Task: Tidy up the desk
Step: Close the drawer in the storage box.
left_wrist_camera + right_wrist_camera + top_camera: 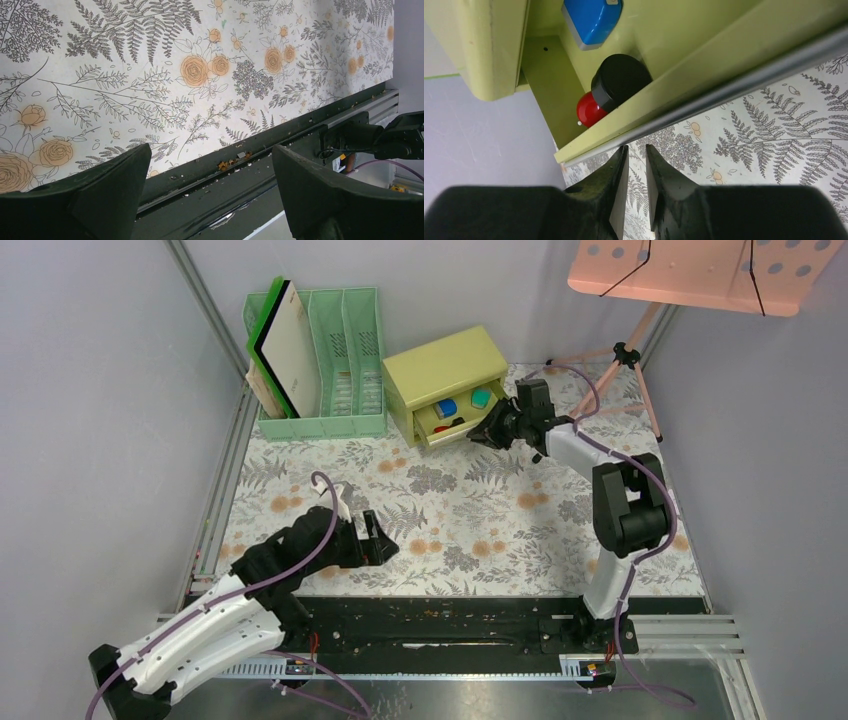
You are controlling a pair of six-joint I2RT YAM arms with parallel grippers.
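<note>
Covering almost the whole scene, the table [460,510] with its fern and flower print lies bare in the middle, and the things stand along its far edge. I judge this is on purpose, so that the work surface is kept free. At the far left is the green file rack [345,350], which holds a few flat boards [290,350] upright in its left slot, where they take little room. Just right of it stands the yellow-green drawer chest [440,365]. Its drawer [445,438] is pulled out toward the near side, probably so that small things can be dropped in from above. The right pincer [478,430] is at the right end of the drawer front. It is narrow, the fingers almost together with nothing between them, and the tips are just beside the front edge. I think it is set so to push the drawer in, but whether it touches I cannot tell. The left pincer [385,540] is wide and holds nothing. It hangs low over the near left part of the table, well apart from the chest, likely only waiting. Inside the drawer lie a blue block [446,408], a teal block [482,397] and a red object with a black cap [616,85].
</note>
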